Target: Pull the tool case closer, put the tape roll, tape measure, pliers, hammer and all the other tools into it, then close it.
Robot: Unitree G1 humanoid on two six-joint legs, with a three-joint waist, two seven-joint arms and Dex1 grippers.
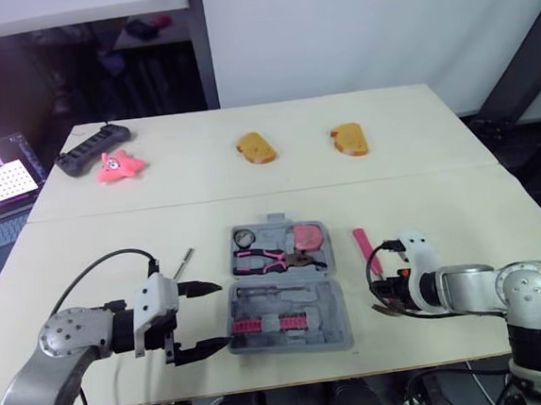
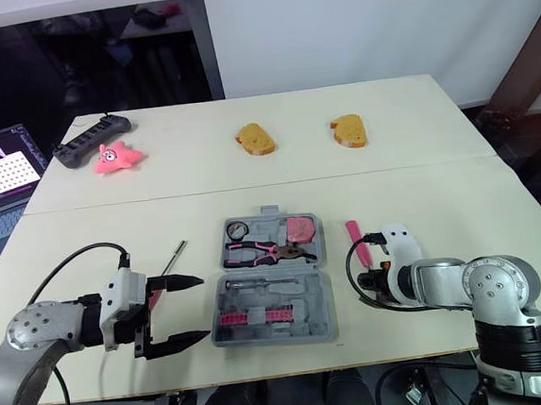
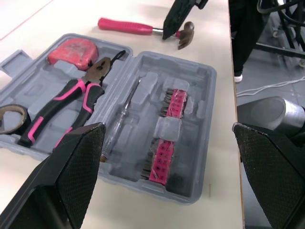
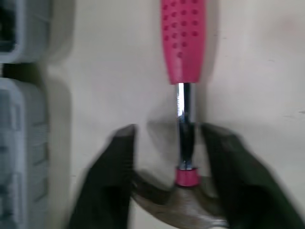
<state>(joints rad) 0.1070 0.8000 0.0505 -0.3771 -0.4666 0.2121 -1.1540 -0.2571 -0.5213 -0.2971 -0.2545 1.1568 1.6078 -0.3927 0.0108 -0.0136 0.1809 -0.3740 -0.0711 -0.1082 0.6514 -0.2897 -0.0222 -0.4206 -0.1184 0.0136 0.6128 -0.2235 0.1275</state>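
head view, case: tool case [image 1: 339,310] open flat, lower centre of frame, near front edge of counter [image 1: 436,141]; pull-closer step looks done.
head view, packed: tape roll [image 1: 243,237], tape measure [image 1: 309,236] and pliers [image 1: 272,257] seated in upper half of case.
head view, loose: hammer [image 1: 363,248] on counter just right of case; thin metal tool [image 1: 181,262] just left of it.
head view, left claw: left claw [image 1: 221,314] wide, empty, just beside case's left edge.
left wrist view: screwdriver [image 3: 121,121] and pink bit rows [image 3: 167,138] in the other half.
right wrist view: right claw [image 4: 167,133] fairly narrow, astride hammer's steel neck close to the head, gap visible, seemingly not clamped yet.
progress: probably past halfway; hammer, thin tool and closing left.
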